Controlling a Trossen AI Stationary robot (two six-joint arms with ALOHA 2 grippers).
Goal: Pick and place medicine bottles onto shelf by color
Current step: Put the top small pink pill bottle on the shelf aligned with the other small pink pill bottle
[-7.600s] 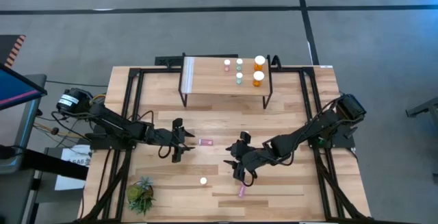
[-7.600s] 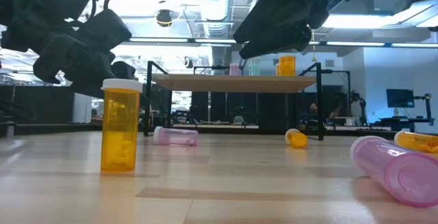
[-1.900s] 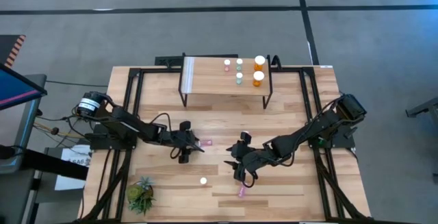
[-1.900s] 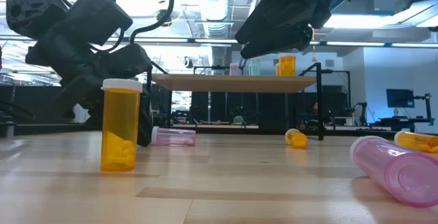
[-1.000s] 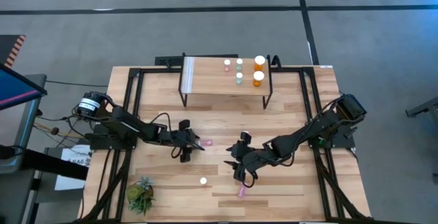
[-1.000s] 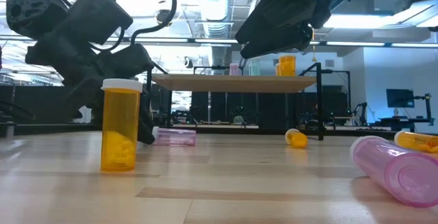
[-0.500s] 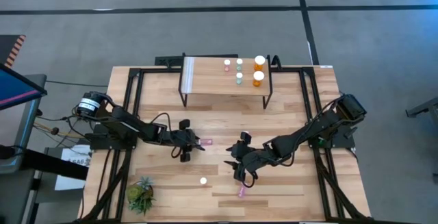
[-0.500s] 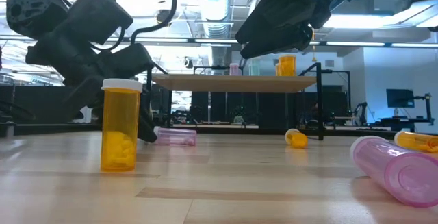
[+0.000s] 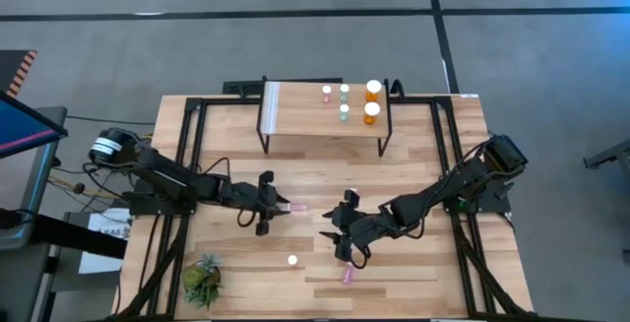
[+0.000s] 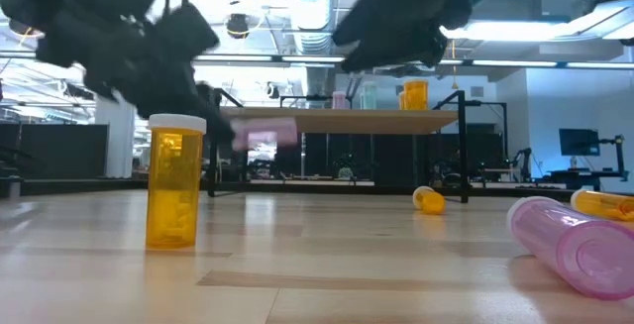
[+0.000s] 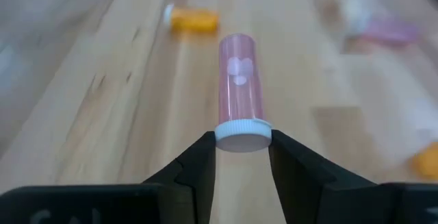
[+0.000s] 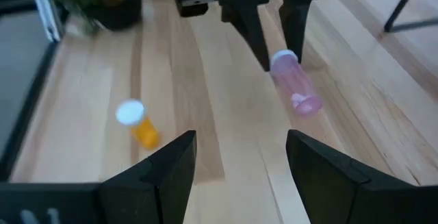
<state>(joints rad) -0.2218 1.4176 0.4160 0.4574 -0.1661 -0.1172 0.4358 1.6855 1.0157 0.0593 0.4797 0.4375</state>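
Wooden table (image 9: 413, 160), shelf (image 9: 325, 115), grey floor (image 9: 295, 46)

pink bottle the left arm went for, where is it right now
The pink bottle sits cap-first between the left gripper's fingers, lifted off the table left of centre, in front of the shelf.

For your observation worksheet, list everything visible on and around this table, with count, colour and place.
shelf: one, light wood, black legs, at the table's far edge
shelf bottles: five, upright; one pink, two teal, two orange
upright orange bottle: one, white cap, on the table
lying pink bottle: one, on the table
lying orange bottles: two, on the table
plant: one, green, table corner
table: one, light wood
left gripper: shut on held pink bottle, clear of the table
right gripper: open, empty, over mid-table
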